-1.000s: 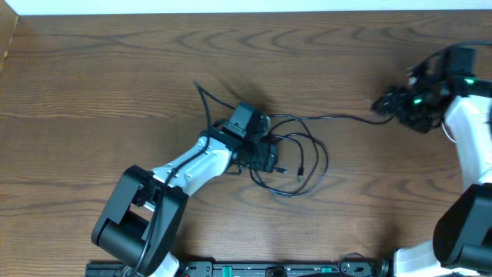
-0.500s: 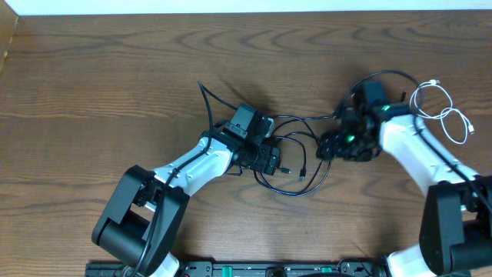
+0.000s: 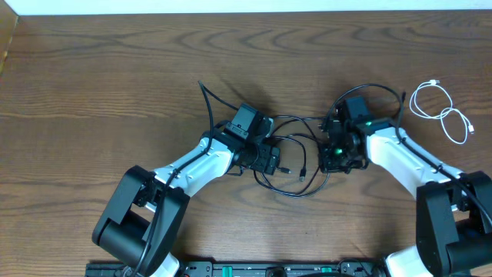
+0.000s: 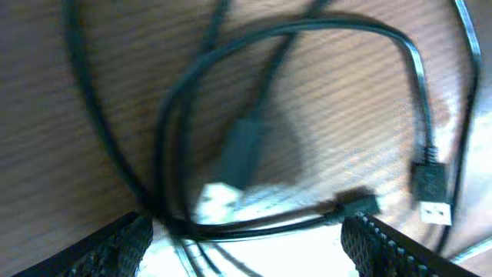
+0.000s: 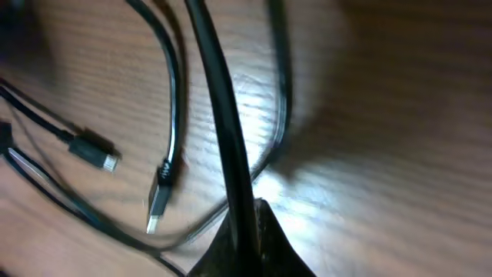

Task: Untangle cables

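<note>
The black cable (image 3: 290,193) lies in loose loops on the wooden table between the two arms. My left gripper (image 3: 260,152) hovers open low over its left side. In the left wrist view the left gripper (image 4: 246,240) has several strands of the black cable (image 4: 415,69) and a USB plug (image 4: 432,194) lying between and beyond the jaws. My right gripper (image 3: 337,154) sits at the loops' right side. The right gripper (image 5: 247,229) is shut on a strand of the black cable (image 5: 178,100). The white cable (image 3: 448,114) lies apart at the far right.
The table's left edge (image 3: 6,54) and back edge (image 3: 246,12) bound the wooden top. Thicker black robot wiring (image 3: 377,88) arches over the right wrist.
The right arm has swung left from the table's far right to the black loops, and its jaws have shut on a strand. The white cable now shows lying at the right. The left arm is still.
</note>
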